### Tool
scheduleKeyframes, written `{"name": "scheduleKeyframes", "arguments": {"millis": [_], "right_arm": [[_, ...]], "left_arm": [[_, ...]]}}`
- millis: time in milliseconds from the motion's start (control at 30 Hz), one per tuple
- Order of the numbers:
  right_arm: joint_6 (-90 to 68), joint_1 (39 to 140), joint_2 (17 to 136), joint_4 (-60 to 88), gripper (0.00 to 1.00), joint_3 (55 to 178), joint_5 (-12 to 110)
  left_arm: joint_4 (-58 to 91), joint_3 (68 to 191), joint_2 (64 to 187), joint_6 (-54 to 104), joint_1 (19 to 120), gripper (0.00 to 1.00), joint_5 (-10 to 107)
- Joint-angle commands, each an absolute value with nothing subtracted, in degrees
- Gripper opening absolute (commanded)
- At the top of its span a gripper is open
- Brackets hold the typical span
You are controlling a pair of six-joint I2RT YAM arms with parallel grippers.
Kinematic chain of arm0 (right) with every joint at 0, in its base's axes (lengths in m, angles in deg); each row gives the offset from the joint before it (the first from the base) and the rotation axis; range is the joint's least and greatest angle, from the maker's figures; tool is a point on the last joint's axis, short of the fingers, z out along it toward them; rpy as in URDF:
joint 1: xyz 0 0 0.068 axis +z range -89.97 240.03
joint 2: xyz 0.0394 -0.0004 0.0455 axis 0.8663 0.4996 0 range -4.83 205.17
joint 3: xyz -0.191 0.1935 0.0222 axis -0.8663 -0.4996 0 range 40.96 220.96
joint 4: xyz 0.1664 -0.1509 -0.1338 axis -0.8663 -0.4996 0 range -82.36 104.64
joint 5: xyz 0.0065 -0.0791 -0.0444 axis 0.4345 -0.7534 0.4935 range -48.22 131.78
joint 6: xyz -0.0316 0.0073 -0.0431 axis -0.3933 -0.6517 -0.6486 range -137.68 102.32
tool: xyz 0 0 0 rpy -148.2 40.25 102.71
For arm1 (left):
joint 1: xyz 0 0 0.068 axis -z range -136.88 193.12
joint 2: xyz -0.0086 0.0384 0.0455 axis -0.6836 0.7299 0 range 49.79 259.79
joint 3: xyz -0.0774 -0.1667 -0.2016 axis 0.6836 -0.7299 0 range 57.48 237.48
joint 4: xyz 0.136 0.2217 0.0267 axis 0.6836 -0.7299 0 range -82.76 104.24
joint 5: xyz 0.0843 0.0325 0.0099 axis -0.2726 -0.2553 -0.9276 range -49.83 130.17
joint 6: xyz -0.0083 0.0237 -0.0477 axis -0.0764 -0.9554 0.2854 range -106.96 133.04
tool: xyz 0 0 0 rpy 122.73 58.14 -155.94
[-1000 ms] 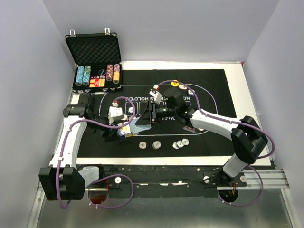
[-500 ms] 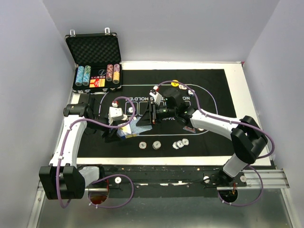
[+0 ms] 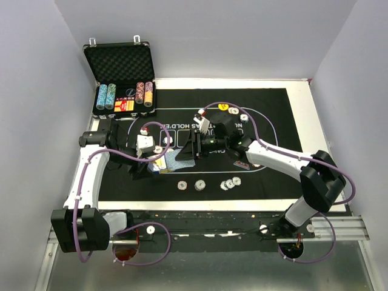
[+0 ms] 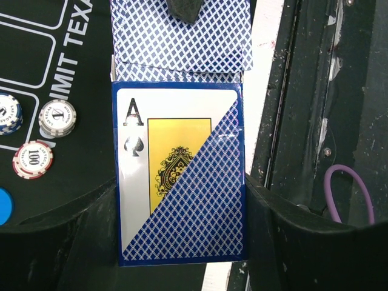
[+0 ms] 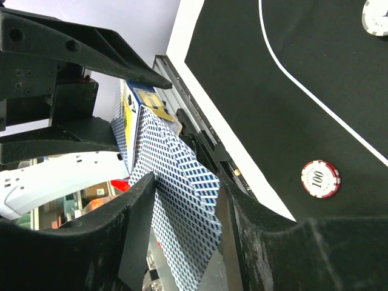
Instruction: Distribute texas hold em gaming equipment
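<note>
My left gripper [image 3: 150,167] [image 4: 182,242] is shut on a blue card box [image 4: 182,182] with an ace of spades on its face, held over the mat's near left part. Blue-backed playing cards [image 4: 182,42] [image 5: 176,163] [image 3: 176,159] stick out of the box's far end, slightly fanned. My right gripper [image 3: 190,148] [image 5: 182,200] straddles those cards, which bow between its two fingers and seem to touch both. Whether they are clamped does not show. Poker chips [image 3: 199,185] lie in a row near the mat's front edge, and others [image 4: 57,117] lie beside the box.
The black mat [image 3: 273,121] covers most of the table. An open foam-lined case [image 3: 121,66] with chip stacks [image 3: 106,96] stands at the back left. A yellow button [image 3: 223,108] and a dark red marker [image 3: 242,163] lie by the right arm. A red chip [image 5: 320,179] lies on the mat.
The right gripper has shifted slightly up and right, still around the cards. The left arm has nudged left, still holding the box.
</note>
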State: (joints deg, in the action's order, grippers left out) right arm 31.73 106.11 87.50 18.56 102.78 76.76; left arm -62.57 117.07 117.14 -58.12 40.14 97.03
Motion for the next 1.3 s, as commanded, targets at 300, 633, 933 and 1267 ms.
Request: {"name": "scheduleKeyframes", "arguments": {"millis": [300,633,933,1267], "right_arm": [[31.7,106.3,84.2,16.4,0.58,102.0,73.7],[34.2,106.1,85.0,17.5,0.58,102.2,75.1],[34.2,105.8,83.9,17.0,0.59,99.7,74.8],[34.3,105.1,83.7,17.0,0.59,100.2,75.3]], "left_arm": [[-74.7,119.4,119.4,-66.7,36.2,0.19,104.9],[-75.9,118.4,120.6,-68.1,35.2,0.18,105.8],[-76.8,118.7,121.8,-68.3,34.4,0.15,105.6],[-78.2,117.7,122.1,-68.7,34.2,0.12,105.1]]}}
